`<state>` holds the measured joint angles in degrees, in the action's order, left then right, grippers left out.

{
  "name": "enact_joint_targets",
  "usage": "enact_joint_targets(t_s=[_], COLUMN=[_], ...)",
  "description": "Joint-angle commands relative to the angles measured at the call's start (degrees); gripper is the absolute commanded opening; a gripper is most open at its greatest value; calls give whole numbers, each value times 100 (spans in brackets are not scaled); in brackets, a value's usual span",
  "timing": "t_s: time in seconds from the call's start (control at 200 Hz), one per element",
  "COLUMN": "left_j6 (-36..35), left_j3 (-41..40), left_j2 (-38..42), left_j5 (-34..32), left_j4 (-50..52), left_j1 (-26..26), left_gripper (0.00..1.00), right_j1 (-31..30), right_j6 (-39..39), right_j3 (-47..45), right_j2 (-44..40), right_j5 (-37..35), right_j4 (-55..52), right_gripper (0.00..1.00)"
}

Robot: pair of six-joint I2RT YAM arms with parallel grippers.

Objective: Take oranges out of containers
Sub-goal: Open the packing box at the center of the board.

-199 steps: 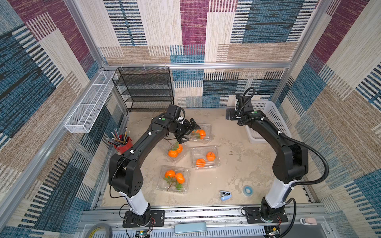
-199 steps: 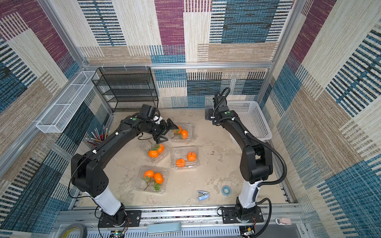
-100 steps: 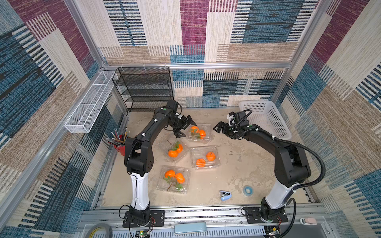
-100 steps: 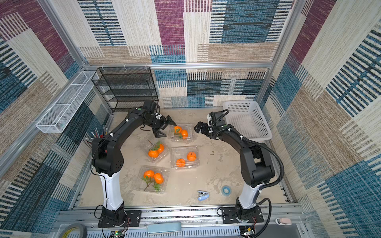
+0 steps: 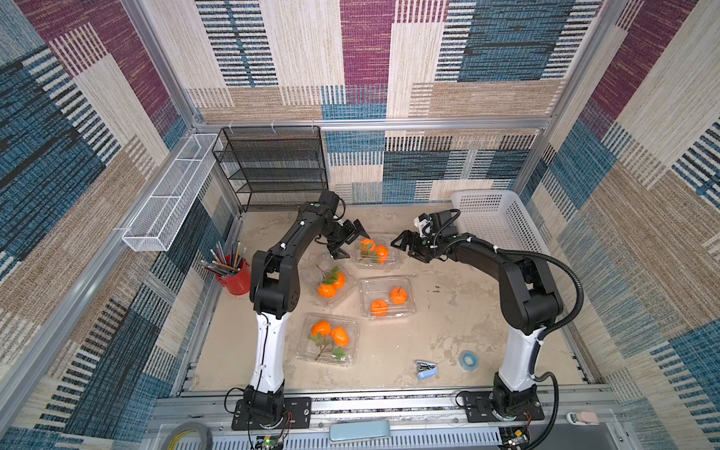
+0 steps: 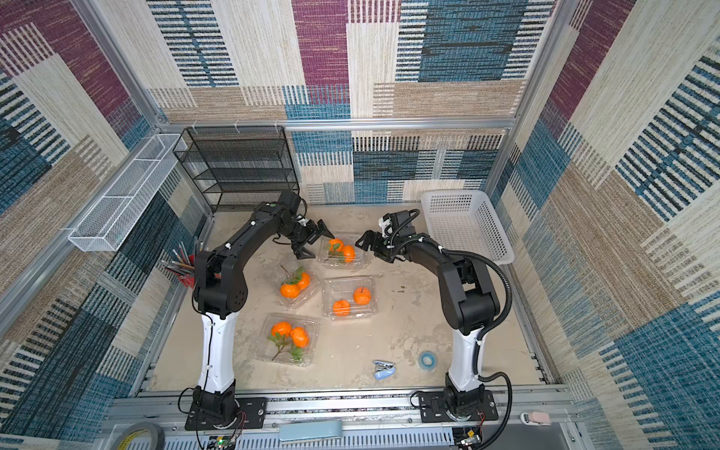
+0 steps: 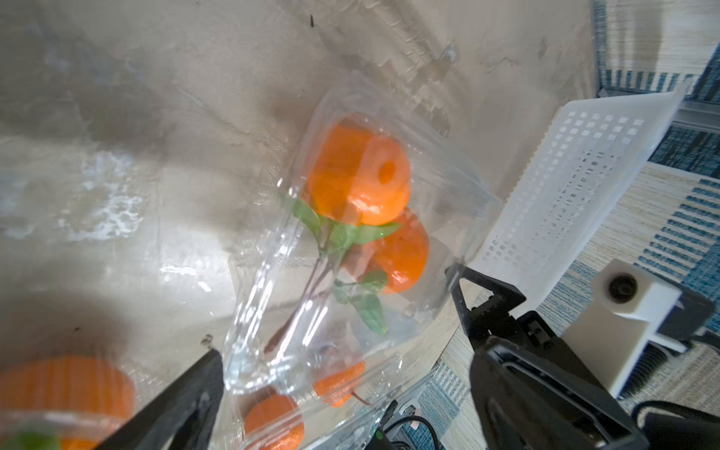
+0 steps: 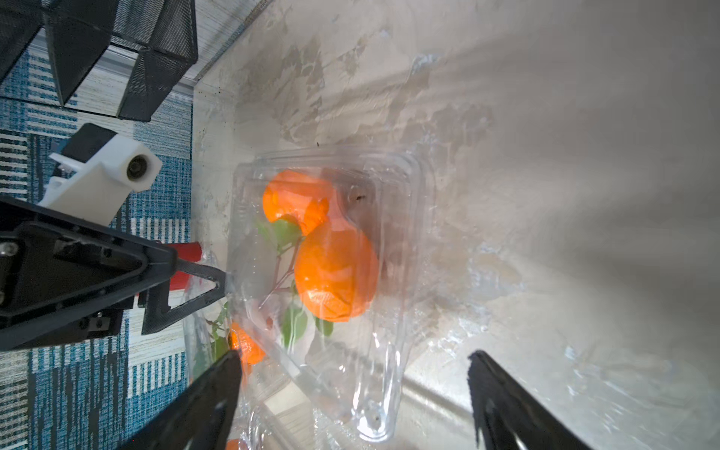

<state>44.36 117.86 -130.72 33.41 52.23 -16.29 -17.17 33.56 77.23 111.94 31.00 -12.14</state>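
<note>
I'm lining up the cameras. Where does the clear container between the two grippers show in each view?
Top view: container, farthest back of the four.
Top view: same spot.
Left wrist: middle of the picture.
Right wrist: middle of the picture.
Shared landmark: the two leafy oranges inside it.

The far container is hemmed in at both ends. The left gripper, jaws wide apart, stands just beside one end, and the right gripper, also spread, stands just beside the other. On its near side two more containers lie close, leaving narrow gaps. Its far side is bare table up to the black rack and white basket. From above it is unobstructed.
</note>
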Motion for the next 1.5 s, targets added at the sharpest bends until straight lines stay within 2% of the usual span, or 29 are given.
enact_joint_targets(t_s=[0.0,0.185,0.371,0.681,0.876,0.987,1.147,1.272,1.377,1.497], left_j6=[-379,-361,17,299,346,359,179,-13,-19,1], left_j3=[116,340,647,1076,1366,1296,908,694,534,449], left_j2=[-167,-260,-590,-860,-983,-970,-706,-535,-419,-350], left_j5=[162,190,410,466,510,494,390,305,233,270], left_j4=[78,-14,-323,-554,-591,-574,-509,-372,-373,-376], left_j1=[26,49,30,-198,-380,-365,-315,-259,-241,-255], left_gripper=[100,100,100,100,100,99,100,100,100,99], right_j1=[-89,-118,-98,163,471,539,626,779,939,987], right_j6=[150,70,-71,-190,-28,-25,42,28,-74,-216], right_j3=[0,263,641,662,314,254,25,-244,-525,-744], right_j2=[118,210,547,506,264,127,-226,-481,-586,-537], right_j5=[107,30,44,73,274,296,265,283,435,980], right_j4=[341,179,-32,-180,-19,-106,-109,-41,178,618], right_gripper=[86,82,77,68,67,69,82,89,89,87])
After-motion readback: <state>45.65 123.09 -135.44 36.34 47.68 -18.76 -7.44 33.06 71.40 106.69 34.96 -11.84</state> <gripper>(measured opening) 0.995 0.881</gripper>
